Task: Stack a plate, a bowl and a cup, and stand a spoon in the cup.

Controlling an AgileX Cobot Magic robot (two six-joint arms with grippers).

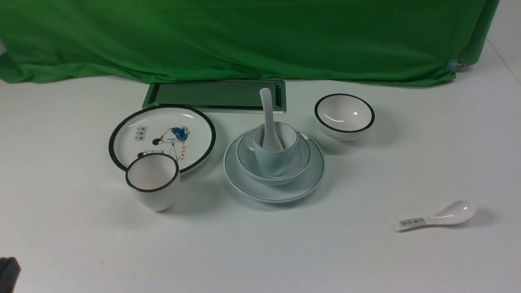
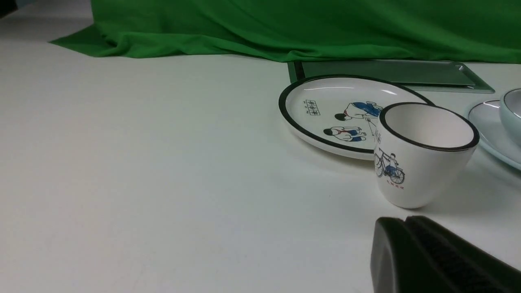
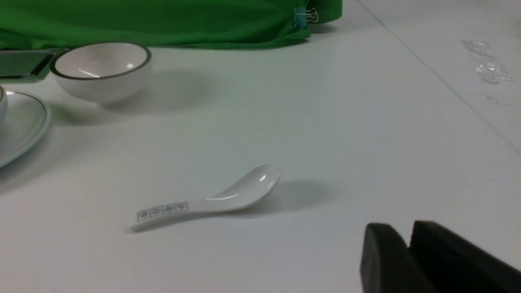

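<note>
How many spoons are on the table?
2. The plain white spoon stands in the pale cup in the middle stack; the patterned spoon lies flat on the table, on the right. None seems hidden.

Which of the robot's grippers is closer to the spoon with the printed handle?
Right. The right gripper sits just short of the patterned spoon; the left gripper is beside the black-rimmed cup, across the table.

Black-rimmed cup point(image 2: 423, 156) — beside cartoon plate point(image 2: 338, 116)

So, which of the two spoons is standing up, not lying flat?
The plain white spoon: it stands in the pale blue-green cup, handle up. The spoon with the printed handle lies flat on the table.
</note>
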